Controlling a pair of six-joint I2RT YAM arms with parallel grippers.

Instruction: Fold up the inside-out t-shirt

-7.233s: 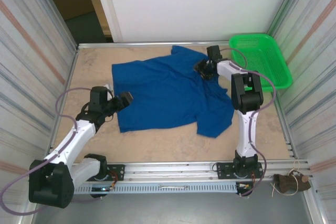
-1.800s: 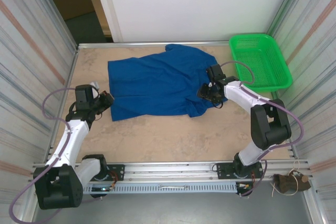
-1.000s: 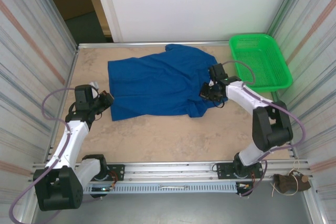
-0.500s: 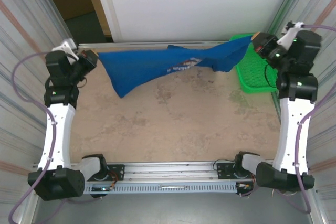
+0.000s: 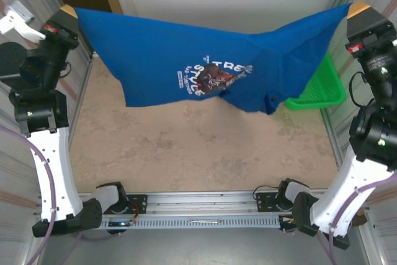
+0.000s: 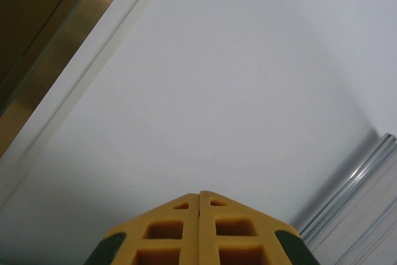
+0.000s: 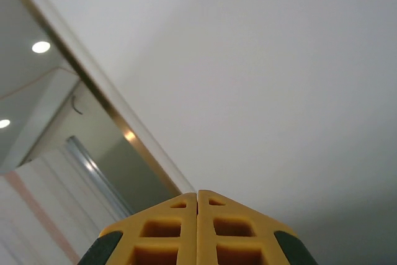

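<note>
Shirt (image 5: 186, 60) is now held wholly clear of the table (image 5: 186, 153). A second ago it was lying flat near the far edge, and half a second ago it was strung low between the arms. It is now stretched high as a wide sheet between the two grippers. The upper edge sags in the middle, and the printed graphic (image 5: 214, 74) is turned toward the top camera. The lower hem hangs free above the far half of the table. A bunched fold at the right hangs in front of the basket (image 5: 325, 88); contact with it cannot be told.

Judgement: the lift-and-spread is taken as done and no fold has yet been made. The sheet is uneven, deeper on the left than on the right, so a flat lay-down is probably needed before folding. Which face is the true outside cannot be settled from these views.

Pose: both arms are raised nearly upright, the left along the left edge and the right along the right edge. The left gripper (image 5: 68, 12) is clamped on the upper left corner of the shirt, and the right gripper (image 5: 358, 10) on the upper right corner. In the wrist views the yellow pads of the left gripper (image 6: 198, 198) and the right gripper (image 7: 197, 197) are pressed flush with no gap, and are aimed up at the white wall (image 6: 248, 91).
</note>
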